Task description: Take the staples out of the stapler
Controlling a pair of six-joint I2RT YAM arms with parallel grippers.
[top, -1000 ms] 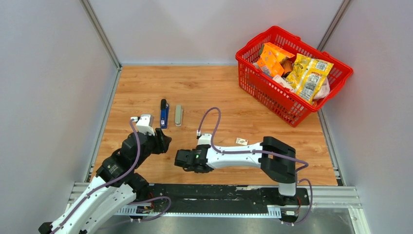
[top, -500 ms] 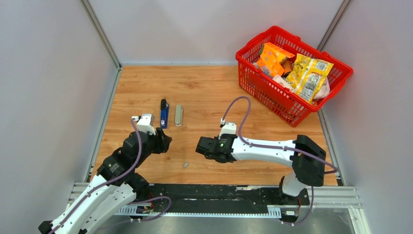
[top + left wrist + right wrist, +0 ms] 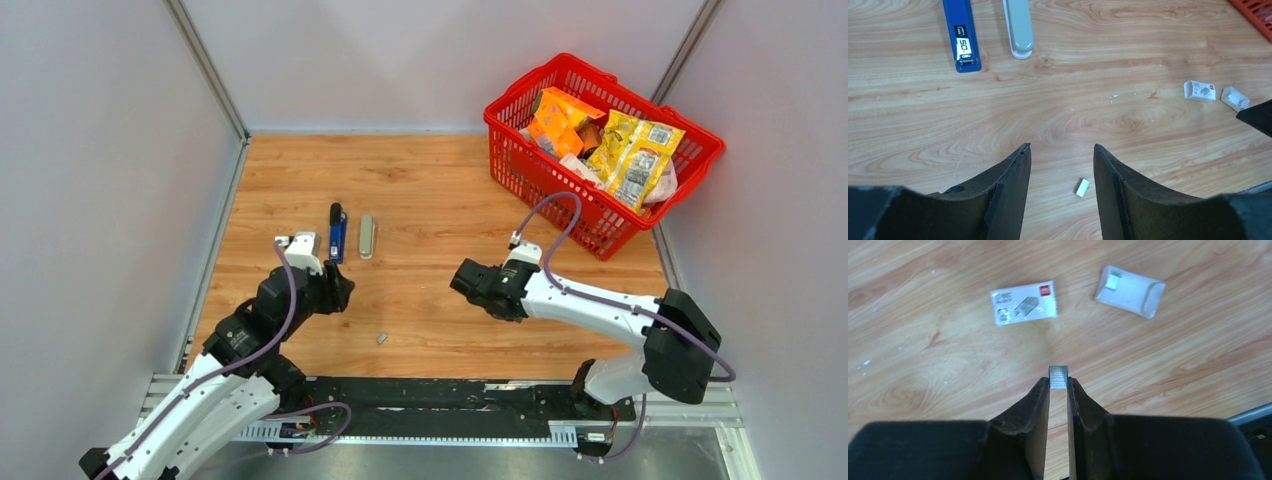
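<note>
A loose staple strip [image 3: 381, 338], nearer the left arm, is being seen lying on the wooden table [image 3: 430, 190] at about 4 o'clock from the half-open, empty left gripper [image 3: 340, 296], while a second strip [image 3: 1058, 377] is seemingly being pinched in the barely parted right gripper [image 3: 458, 277].

wooden worktop [image 3: 430, 180]: blue stapler [image 3: 338, 235], grey stapler [image 3: 367, 237] alongside; loose staple strip [image 3: 382, 338]; printed white box [image 3: 1023, 303]; opened white box [image 3: 1129, 290]; red basket [image 3: 540, 185].

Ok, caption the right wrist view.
Right gripper pinches a short grey metal staple strip near a printed white cardboard box.
</note>
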